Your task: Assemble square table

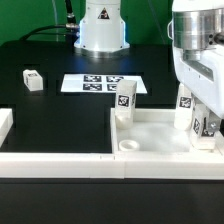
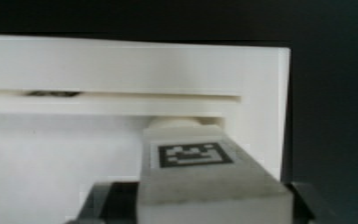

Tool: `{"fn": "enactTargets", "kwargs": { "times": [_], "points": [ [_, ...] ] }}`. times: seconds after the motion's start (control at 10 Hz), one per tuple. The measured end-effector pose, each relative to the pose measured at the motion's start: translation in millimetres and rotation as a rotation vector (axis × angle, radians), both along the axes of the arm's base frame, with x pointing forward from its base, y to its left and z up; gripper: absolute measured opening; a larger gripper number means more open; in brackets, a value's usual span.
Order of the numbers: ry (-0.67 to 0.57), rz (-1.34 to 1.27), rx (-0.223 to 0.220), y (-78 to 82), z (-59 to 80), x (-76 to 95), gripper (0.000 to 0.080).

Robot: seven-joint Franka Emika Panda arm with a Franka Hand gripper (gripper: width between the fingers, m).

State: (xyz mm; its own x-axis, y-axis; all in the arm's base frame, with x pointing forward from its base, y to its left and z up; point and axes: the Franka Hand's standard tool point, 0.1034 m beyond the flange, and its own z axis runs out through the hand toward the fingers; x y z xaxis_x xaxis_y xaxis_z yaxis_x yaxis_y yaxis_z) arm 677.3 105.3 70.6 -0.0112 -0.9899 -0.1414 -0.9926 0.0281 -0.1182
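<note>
The white square tabletop (image 1: pixel 160 147) lies at the exterior view's lower right, rim up, with a round corner socket (image 1: pixel 128 146) showing. Two tagged white legs stand upright on it, one at its far left corner (image 1: pixel 124 103) and one further right (image 1: pixel 185 100). My gripper (image 1: pixel 206 132) is over the tabletop's right side, shut on a third tagged leg (image 2: pixel 194 160). In the wrist view the dark fingers (image 2: pixel 108 200) flank this leg, and its far end meets the tabletop's rim (image 2: pixel 140 70). A fourth leg (image 1: pixel 32 80) lies loose on the black table at the left.
The marker board (image 1: pixel 100 84) lies flat behind the tabletop. The robot base (image 1: pixel 101 30) stands at the back. White border bars run along the front edge (image 1: pixel 55 161) and the left (image 1: pixel 5 124).
</note>
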Motion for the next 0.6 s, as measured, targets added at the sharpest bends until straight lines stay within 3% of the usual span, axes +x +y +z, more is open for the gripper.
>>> {"fn": "enactTargets", "kwargs": {
  "times": [0.1,0.2,0.3,0.4,0.6],
  "points": [
    [-0.007,0.048,-0.006,0.5,-0.6,-0.2,0.0344],
    [-0.014,0.078,-0.012,0.6,-0.8,0.1,0.0344],
    [-0.058,0.275,-0.047,3.5,-0.6,1.1,0.0534],
    [-0.095,0.479,-0.076,2.2,-0.8,2.0,0.0613],
    [-0.115,0.659,-0.099,1.5,-2.0,1.3,0.0643]
  ]
}}
